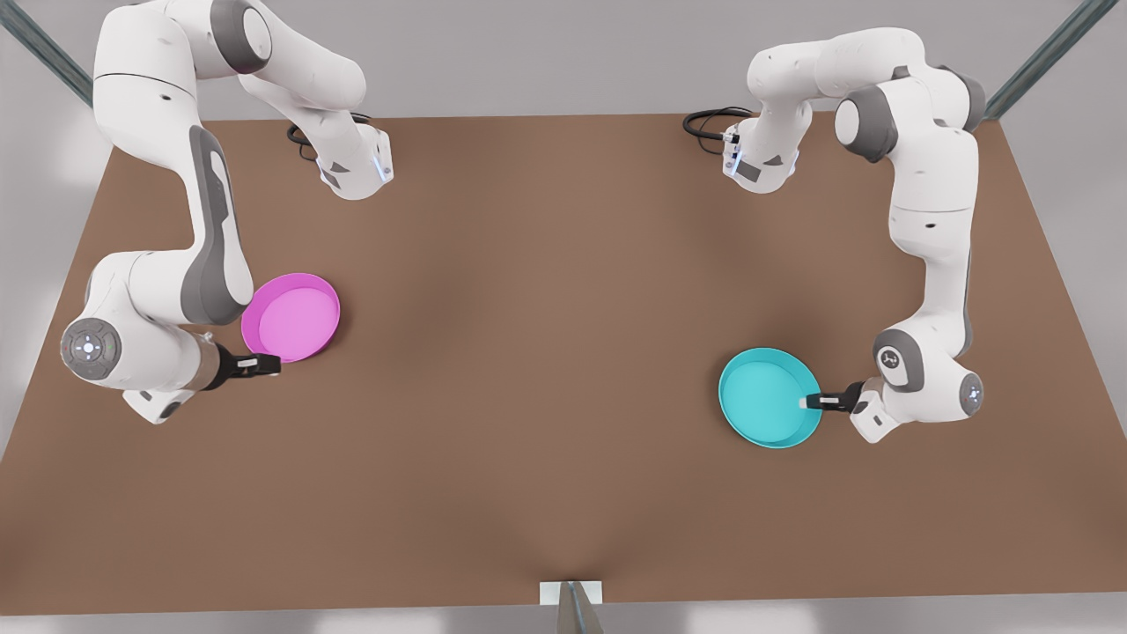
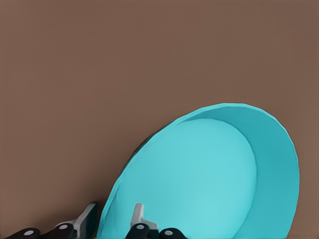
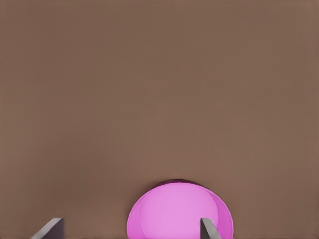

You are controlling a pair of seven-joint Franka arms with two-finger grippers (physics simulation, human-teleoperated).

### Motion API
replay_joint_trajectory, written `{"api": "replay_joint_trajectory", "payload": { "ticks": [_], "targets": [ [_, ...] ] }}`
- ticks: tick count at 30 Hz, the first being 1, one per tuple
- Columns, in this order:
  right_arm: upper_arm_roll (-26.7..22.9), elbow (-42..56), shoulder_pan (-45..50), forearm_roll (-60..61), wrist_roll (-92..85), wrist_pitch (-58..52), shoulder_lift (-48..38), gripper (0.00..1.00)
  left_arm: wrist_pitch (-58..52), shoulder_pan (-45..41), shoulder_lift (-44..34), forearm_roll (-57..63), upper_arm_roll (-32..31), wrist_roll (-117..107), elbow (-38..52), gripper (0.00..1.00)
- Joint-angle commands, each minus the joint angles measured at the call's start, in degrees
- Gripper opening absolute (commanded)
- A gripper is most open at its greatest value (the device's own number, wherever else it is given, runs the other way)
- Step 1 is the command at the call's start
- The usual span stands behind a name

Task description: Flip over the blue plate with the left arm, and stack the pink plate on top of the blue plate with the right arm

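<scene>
Left gripper (image 1: 810, 402) open around blue plate's rim; right gripper (image 1: 268, 362) spread beside pink plate (image 1: 295, 319).

No readable text, label, brand, number or sign appears on anything in these views.

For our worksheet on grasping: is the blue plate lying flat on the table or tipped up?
Lying flat. The left wrist view shows the blue plate resting on the table, its rim between the left gripper fingers.

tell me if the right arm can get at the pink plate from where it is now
Probably yes: the right gripper sits open at the near rim of the pink plate, with bare table around it and nothing between them.
</scene>
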Motion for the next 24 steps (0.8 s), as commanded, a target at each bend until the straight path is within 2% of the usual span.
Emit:
{"api": "replay_joint_trajectory", "payload": {
  "ticks": [1,13,17,19,21,24],
  "targets": [
    [0.0,0.0,0.1,-0.1,0.0,0.0,0.0,1.00,0.0,0.0,0.0,0.0,0.0,0.0,0.0,0.44],
    [0.0,0.1,0.1,-0.3,-0.1,0.0,1.0,1.00,0.0,0.0,0.5,0.0,0.0,0.1,0.0,0.38],
    [0.0,2.1,-0.1,-1.0,-0.7,0.0,1.2,1.00,-0.1,0.0,0.5,0.0,0.0,0.2,0.0,0.32],
    [0.0,3.7,-0.6,-1.0,-1.0,-2.5,0.8,1.00,-0.1,0.0,0.5,0.0,0.0,0.3,0.0,0.28],
    [0.2,9.2,0.3,-0.3,-0.9,-10.0,0.8,1.00,-0.1,0.0,0.5,0.0,0.0,0.3,0.0,0.27],
    [0.2,9.4,4.3,-0.9,-0.9,-9.8,1.5,1.00,-0.1,0.0,0.5,0.0,0.0,0.4,0.0,0.27]
  ]
}}
